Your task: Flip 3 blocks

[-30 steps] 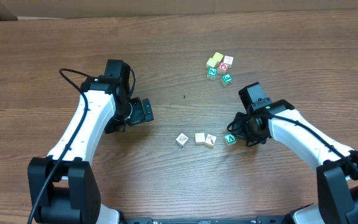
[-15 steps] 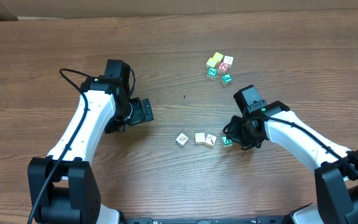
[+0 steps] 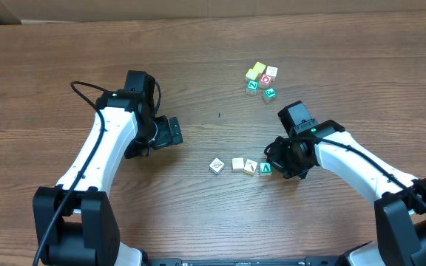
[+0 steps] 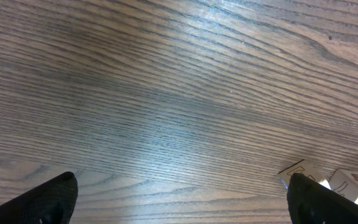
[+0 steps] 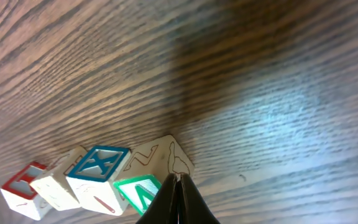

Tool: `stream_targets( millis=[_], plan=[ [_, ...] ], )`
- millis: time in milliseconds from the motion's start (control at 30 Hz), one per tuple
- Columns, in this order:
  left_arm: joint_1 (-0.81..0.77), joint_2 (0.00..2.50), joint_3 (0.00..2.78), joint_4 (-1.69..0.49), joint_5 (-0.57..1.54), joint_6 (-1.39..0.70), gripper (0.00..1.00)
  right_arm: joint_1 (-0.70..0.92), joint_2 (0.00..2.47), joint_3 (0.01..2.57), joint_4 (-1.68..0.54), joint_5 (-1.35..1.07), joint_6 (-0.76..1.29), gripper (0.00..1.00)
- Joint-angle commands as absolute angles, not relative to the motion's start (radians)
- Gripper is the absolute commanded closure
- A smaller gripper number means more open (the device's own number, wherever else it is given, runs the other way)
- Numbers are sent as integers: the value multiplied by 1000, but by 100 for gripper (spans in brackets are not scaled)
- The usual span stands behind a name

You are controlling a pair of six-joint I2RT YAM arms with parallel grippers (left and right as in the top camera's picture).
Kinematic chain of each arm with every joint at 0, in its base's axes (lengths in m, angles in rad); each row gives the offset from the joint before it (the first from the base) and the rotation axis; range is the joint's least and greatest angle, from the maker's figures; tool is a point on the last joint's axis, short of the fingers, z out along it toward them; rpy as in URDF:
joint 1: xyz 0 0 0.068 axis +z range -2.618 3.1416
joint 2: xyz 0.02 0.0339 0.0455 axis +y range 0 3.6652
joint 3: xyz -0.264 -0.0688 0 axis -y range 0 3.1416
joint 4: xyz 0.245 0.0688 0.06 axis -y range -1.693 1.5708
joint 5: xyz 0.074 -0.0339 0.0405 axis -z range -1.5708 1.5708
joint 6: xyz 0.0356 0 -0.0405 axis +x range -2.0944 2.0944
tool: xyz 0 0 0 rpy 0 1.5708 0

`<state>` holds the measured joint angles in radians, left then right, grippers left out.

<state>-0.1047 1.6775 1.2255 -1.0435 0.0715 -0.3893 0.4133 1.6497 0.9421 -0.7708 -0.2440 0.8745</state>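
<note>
Touching the small wooden cube with a green letter face (image 3: pixel 265 168), low right of centre in the overhead view, the right gripper (image 3: pixel 274 164) has its fingers pinched together with nothing between them. Left of that cube in a short row lie a red-marked pale cube (image 3: pixel 251 167), a plain yellow-tan wooden cube (image 3: pixel 238 164), then a white wooden cube (image 3: pixel 217 165) slightly apart. The left gripper (image 3: pixel 177 133), left of centre, hangs spread wide and empty above the brown wood-grain table (image 3: pixel 198 59).
</note>
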Motion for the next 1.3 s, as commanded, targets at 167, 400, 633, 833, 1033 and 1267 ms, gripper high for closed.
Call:
stream_targets(
  millis=[167, 400, 633, 833, 1033, 1267],
  plan=[
    [-105, 1667, 1232, -1042, 76, -385, 0, 418, 1653, 936, -768, -313, 1003, 95],
    [-105, 1667, 1232, -1042, 75, -385, 0, 418, 1653, 936, -768, -364, 1035, 95],
    [-105, 1667, 1232, -1042, 76, -385, 0, 402, 1650, 944, -739, -327, 979, 96],
    [-105, 1667, 1232, -1042, 76, -385, 0, 364, 1649, 990, -764, -329, 907, 96],
    [-105, 1667, 1232, -1042, 76, -385, 0, 349, 1649, 988, -801, -241, 874, 94],
    [-105, 1667, 1232, -1042, 76, -385, 0, 365, 1650, 943, -793, -213, 894, 96]
  ],
)
